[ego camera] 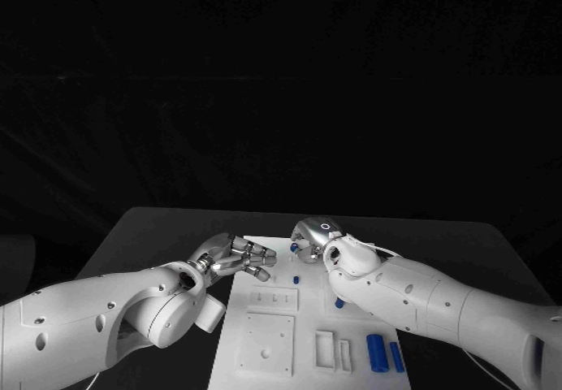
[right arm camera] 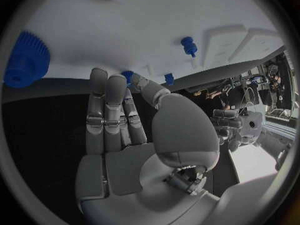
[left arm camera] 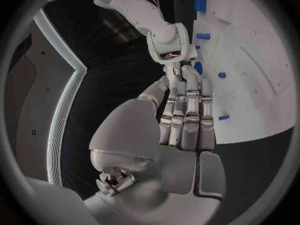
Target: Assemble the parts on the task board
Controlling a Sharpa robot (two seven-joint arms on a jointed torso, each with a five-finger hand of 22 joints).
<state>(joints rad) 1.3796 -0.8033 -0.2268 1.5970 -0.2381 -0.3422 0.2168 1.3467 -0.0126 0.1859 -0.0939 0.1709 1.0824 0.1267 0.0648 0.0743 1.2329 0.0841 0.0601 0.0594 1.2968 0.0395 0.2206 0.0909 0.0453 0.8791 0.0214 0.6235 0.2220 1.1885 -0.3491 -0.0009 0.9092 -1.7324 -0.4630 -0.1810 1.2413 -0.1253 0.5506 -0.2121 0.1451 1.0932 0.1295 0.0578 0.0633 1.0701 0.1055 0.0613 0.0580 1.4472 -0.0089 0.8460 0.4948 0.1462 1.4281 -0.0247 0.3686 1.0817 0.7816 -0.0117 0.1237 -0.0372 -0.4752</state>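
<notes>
The black table (ego camera: pixel 469 244) carries the flat white rectangular task board (ego camera: pixel 272 341) at its middle, running from the near edge toward the far side. The robot's white left arm reaches in over the board's left margin, and its silver left hand (ego camera: pixel 238 258) hangs over the far left corner with fingers straight, side by side and holding nothing. The white right arm comes across the board's right side; its silver right hand (ego camera: pixel 316 240) sits at the far end, fingers likewise extended together with a small blue part between their tips and the thumb. Two long blue cylindrical parts (ego camera: pixel 376 352) lie side by side near the board's near right corner. A blue toothed gear part (right arm camera: pixel 26 60) rests on the board close to the right hand, and a small blue peg (ego camera: pixel 296 279) stands between the two hands.
</notes>
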